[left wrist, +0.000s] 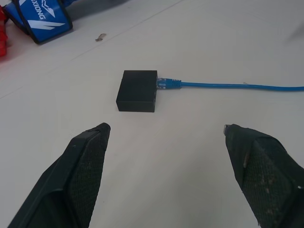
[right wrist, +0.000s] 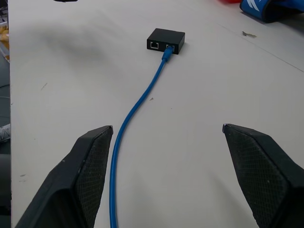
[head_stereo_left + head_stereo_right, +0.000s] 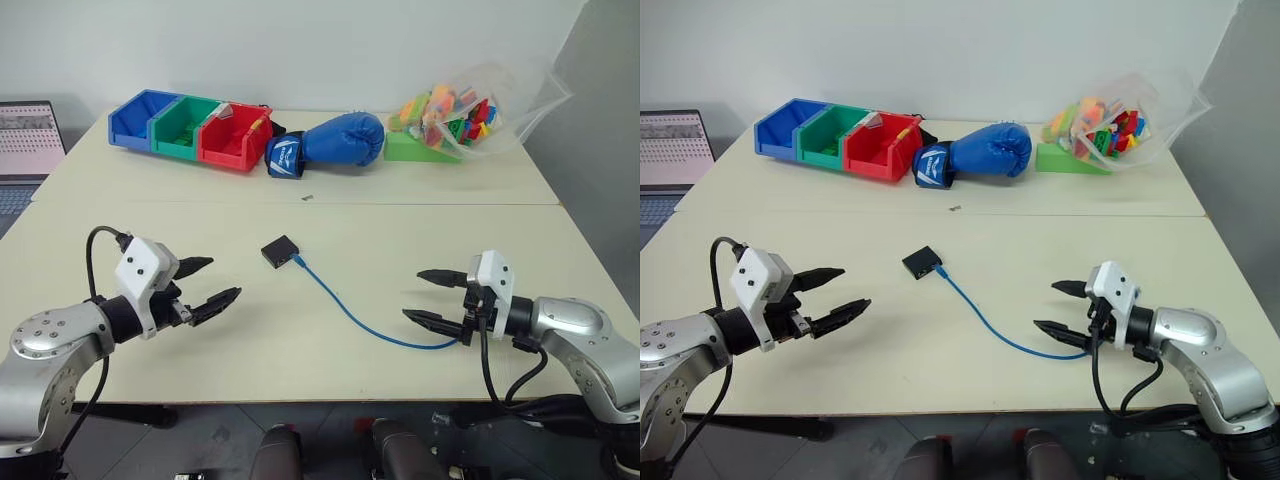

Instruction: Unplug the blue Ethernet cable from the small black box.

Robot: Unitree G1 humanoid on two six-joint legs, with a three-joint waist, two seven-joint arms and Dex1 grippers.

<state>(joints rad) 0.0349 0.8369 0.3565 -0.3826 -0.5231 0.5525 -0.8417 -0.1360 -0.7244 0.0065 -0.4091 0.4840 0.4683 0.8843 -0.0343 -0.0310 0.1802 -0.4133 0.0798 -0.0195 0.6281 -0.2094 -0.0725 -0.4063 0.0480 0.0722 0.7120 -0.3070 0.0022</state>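
Left wrist view: I see my left gripper point(image 1: 164, 142) with jaws spread wide, empty, the small black box point(image 1: 137, 90) just ahead on the surface point(image 1: 213, 42).
Right gripper point(image 2: 166, 142): jaws wide, holding nothing, above the blue Ethernet cable point(image 2: 137, 107).
Plug: seated in the box's side port.
Risk: the box looks light; pulling the cable without pinning it likely drags it along.
Far clutter: boxing glove point(image 3: 340, 140), well apart.
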